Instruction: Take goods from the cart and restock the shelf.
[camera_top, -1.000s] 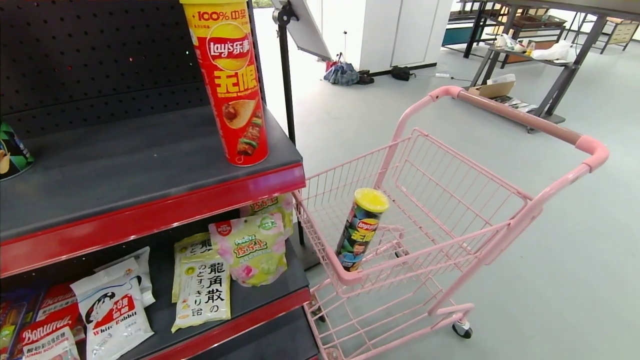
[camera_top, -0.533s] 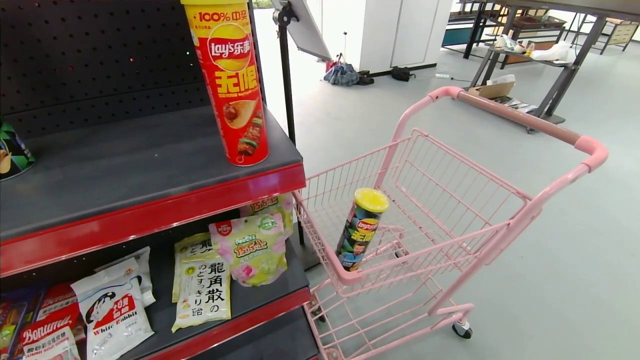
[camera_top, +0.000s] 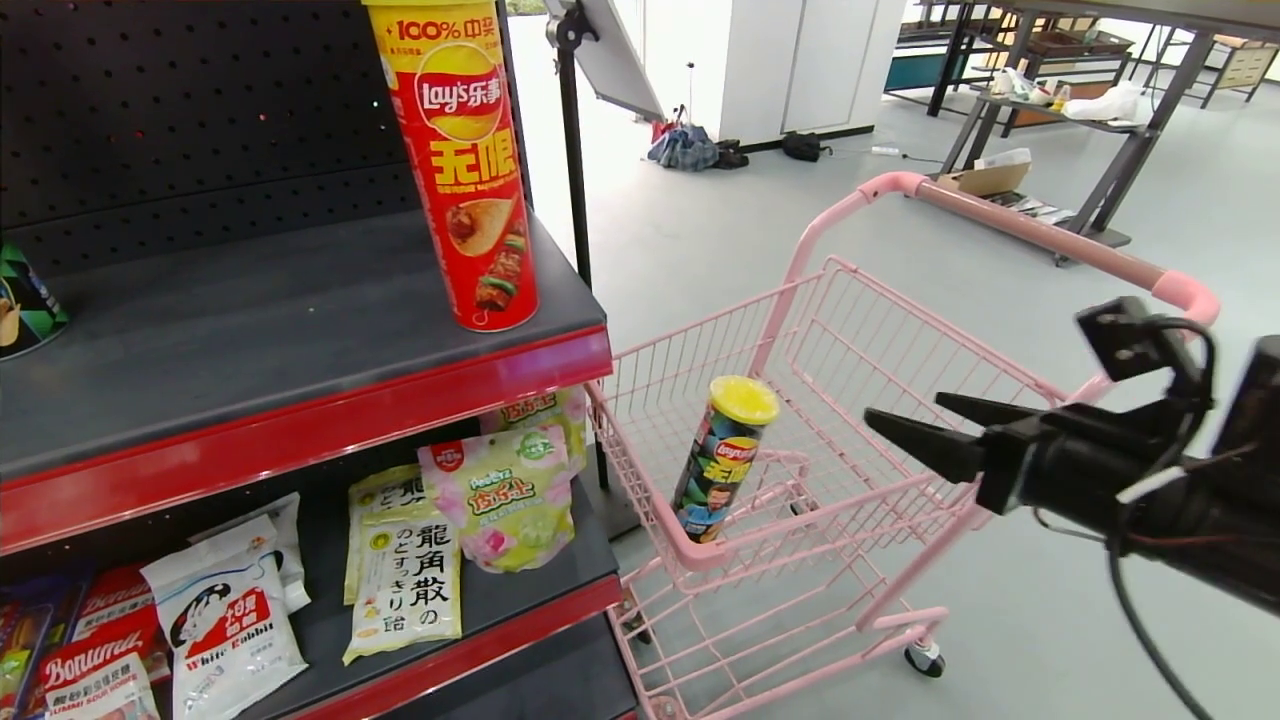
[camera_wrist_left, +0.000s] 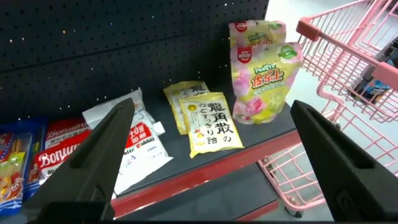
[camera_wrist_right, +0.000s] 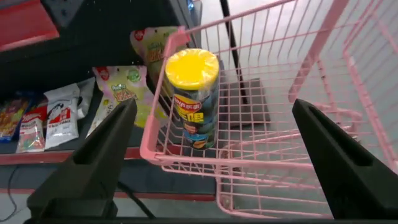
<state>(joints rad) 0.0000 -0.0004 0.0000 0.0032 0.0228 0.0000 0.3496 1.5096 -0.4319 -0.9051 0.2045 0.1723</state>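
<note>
Dark yellow-lidded chip can (camera_top: 725, 458) stands upright inside the pink cart (camera_top: 1000, 226), in the basket corner nearest the shelf (camera_top: 300, 432); a tall red chip can (camera_top: 465, 170) stands upright on the shelf's top board, cart-side end.

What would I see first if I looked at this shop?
A tall red crisp tube stands at the right end of the grey upper shelf. Beside it, a pink wire shopping cart holds a yellow-lidded dark crisp can, upright in the corner nearest the shelf. The black right gripper, open, points towards that can from the right.
</note>
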